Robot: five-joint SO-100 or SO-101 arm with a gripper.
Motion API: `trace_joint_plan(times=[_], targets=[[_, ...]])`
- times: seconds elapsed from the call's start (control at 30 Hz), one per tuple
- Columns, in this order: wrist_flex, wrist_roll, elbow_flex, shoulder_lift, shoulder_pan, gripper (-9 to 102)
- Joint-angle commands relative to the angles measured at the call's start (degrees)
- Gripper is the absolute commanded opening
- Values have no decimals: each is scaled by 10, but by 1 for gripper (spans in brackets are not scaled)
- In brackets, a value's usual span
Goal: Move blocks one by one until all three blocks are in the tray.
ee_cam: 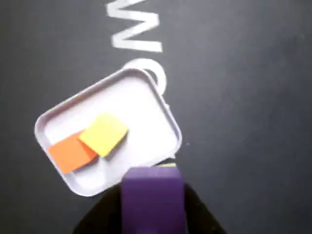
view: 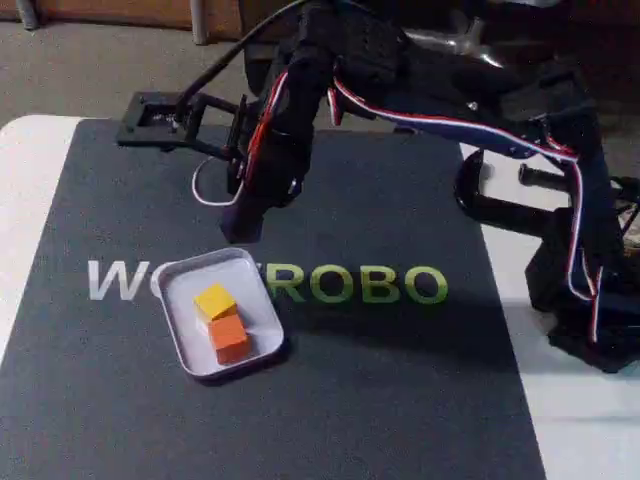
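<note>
Purple block point(ee_cam: 152, 195) sits clamped in the gripper point(ee_cam: 153, 209) above the tray point(ee_cam: 146, 83) edge; last one, needing centring beside orange block point(ee_cam: 70, 152) and yellow block point(ee_cam: 103, 134).

The tray point(view: 258, 272) is plain white, with a faint grey shade along its rim. Inside it, the yellow block point(view: 215, 299) is a flat mustard yellow and the orange block point(view: 230, 338) a bright, even orange. The purple block point(ee_cam: 153, 202) is a matte violet, and the pincer point(ee_cam: 152, 214) around it is black. The mat point(view: 400, 390) is dark charcoal, printed with block lettering point(view: 355, 285) that runs from white on the left of the fixed view to green on the right. The arm point(view: 330, 70) is black, carrying red, white and blue wires point(view: 440, 125). The table point(view: 30, 190) is white.
</note>
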Motion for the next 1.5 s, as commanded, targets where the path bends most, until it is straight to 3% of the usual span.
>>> trace_joint_plan(times=[0.0, 0.33, 0.6, 0.9, 1.17, 1.47], targets=[[-1, -5, -26, 28, -2, -8], [-1, -7, -27, 25, 4, 17], [8, -15, -27, 27, 8, 20], [133, -56, -23, 98, 9, 17], [134, -142, 185, 300, 22, 15], [114, -170, 488, 664, -4, 12]])
